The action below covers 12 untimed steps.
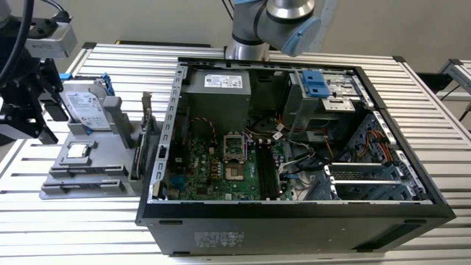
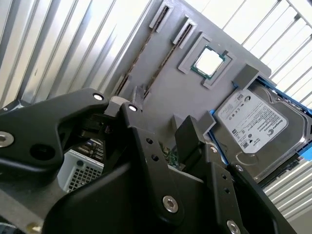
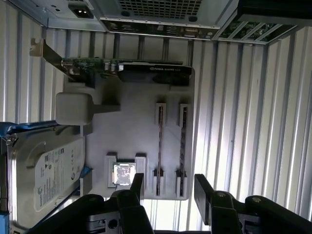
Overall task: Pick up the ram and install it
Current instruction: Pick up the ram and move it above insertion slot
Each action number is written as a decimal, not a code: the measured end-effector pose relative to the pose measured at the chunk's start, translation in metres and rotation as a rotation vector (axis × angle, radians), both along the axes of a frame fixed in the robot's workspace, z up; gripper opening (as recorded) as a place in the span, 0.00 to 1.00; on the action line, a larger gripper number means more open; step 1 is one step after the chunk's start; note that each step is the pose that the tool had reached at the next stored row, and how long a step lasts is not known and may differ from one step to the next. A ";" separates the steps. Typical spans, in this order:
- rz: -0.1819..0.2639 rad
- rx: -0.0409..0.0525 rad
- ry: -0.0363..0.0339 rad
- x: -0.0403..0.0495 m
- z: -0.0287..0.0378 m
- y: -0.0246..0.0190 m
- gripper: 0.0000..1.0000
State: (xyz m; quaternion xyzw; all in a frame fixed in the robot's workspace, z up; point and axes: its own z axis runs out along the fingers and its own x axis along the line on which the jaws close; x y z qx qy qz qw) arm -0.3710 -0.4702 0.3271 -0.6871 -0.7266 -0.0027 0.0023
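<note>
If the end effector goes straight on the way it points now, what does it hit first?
Probably the two ram sticks standing on edge in the grey tray. The open end effector lines up with their near ends, though depth is hard to judge.

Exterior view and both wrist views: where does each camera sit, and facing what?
Exterior view: high, off the arm, looking down into the open computer case; arm joint shows.
First wrist view: at the wrist, facing the grey parts holder past the end effector.
Second wrist view: at the wrist, slanting across that holder; end effector foremost.
Both wrist views share the hard drive and processor.
</note>
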 end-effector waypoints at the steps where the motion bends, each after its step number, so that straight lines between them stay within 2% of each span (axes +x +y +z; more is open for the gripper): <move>1: 0.000 0.0001 0.0000 0.0000 -0.0013 0.0000 1.00; 12: -0.001 -0.0006 0.0003 0.0000 -0.0068 0.0000 1.00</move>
